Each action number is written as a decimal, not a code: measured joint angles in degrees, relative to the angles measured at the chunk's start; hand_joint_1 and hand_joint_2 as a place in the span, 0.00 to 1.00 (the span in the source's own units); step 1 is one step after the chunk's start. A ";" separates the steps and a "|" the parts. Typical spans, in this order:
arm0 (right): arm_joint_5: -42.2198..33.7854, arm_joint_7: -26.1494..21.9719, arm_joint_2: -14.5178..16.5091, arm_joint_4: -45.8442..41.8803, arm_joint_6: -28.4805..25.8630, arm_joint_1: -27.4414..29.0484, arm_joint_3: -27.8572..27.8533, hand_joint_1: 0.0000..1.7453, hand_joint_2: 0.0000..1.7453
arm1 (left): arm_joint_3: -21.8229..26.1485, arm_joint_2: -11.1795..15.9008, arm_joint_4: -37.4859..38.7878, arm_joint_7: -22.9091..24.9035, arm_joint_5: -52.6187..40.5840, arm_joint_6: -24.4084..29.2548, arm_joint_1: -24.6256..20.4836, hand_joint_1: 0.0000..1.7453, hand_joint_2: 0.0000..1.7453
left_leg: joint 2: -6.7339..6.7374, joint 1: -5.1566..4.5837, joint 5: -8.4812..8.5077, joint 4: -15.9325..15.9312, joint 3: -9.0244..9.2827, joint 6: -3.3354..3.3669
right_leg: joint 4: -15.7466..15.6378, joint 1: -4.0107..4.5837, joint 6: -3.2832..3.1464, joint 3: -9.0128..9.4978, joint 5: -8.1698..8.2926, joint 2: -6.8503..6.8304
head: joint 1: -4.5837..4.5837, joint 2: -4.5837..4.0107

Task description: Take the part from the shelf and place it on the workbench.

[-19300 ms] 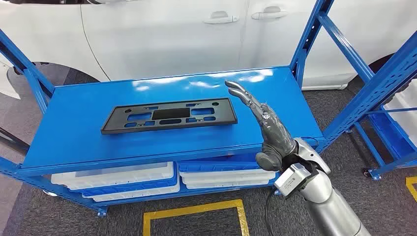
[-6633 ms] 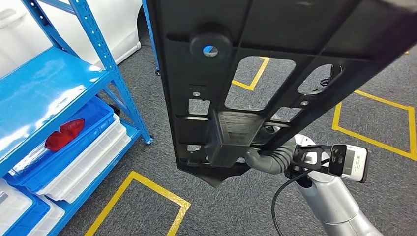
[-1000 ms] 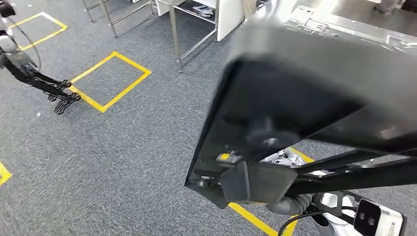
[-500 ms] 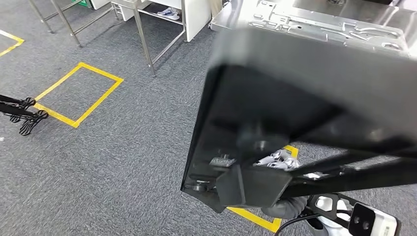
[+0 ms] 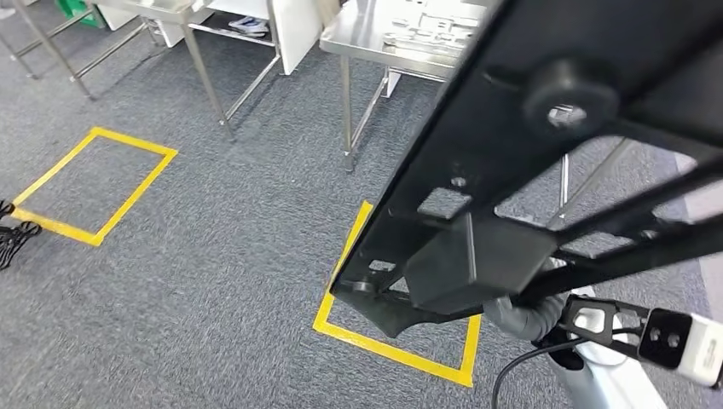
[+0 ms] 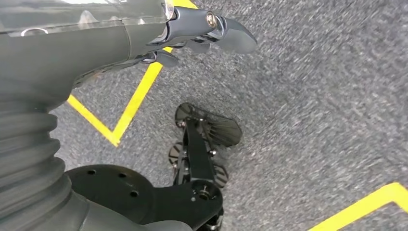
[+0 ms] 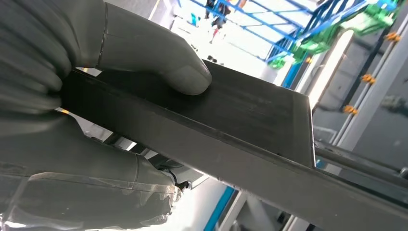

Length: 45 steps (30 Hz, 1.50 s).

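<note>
The long black plastic part point(image 5: 503, 145), with cut-out openings and a round knob, is held up close to the head camera and slants across the right of that view. My right hand point(image 5: 518, 317) grips its lower end from beneath. In the right wrist view the thumb point(image 7: 159, 62) presses on the part's flat edge point(image 7: 231, 130). The steel workbench point(image 5: 367, 38) stands ahead at the top, with metal pieces lying on it. My left hand point(image 6: 202, 31) hangs over the grey carpet with nothing in it, fingers loosely apart.
Yellow taped squares point(image 5: 94, 183) mark the grey carpet, one point(image 5: 396, 345) right under the part. A second steel table frame point(image 5: 200, 72) and a white cabinet point(image 5: 294, 25) stand at the top left. A black wheeled stand foot point(image 5: 13, 237) lies at the left edge.
The whole view has swung round, so the workbench legs and a yellow square now sit under the part. The part is tilted more, showing its openings. My right hand still grips it.
</note>
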 joint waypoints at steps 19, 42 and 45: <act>0.89 3.01 3.17 2.94 3.22 -2.14 -0.69 1.00 1.00 | 0.04 0.34 -0.02 0.43 0.30 -2.58 -0.46 0.00 1.00 | -5.47 0.65 0.99 0.20 -1.02 1.80 | 7.81 -0.65 1.89 -3.94 -4.00 3.63 | 0.03 -0.01; 1.06 2.75 5.74 6.35 5.32 -2.08 -1.38 1.00 1.00 | 0.02 0.25 -0.01 -0.14 -1.02 -5.67 -0.05 0.00 1.00 | -4.98 0.75 0.48 4.03 -2.83 -0.57 | 0.10 -0.36 -0.31 1.98 -1.74 4.27 | -0.70 -0.01; 1.54 2.50 5.85 6.40 5.40 -2.10 -1.55 1.00 1.00 | 0.01 0.26 0.01 -0.32 -1.21 -5.66 -0.08 0.00 1.00 | -5.36 0.65 -0.16 1.13 -1.53 0.69 | 0.55 -0.24 0.71 2.00 -2.16 4.52 | -0.85 0.00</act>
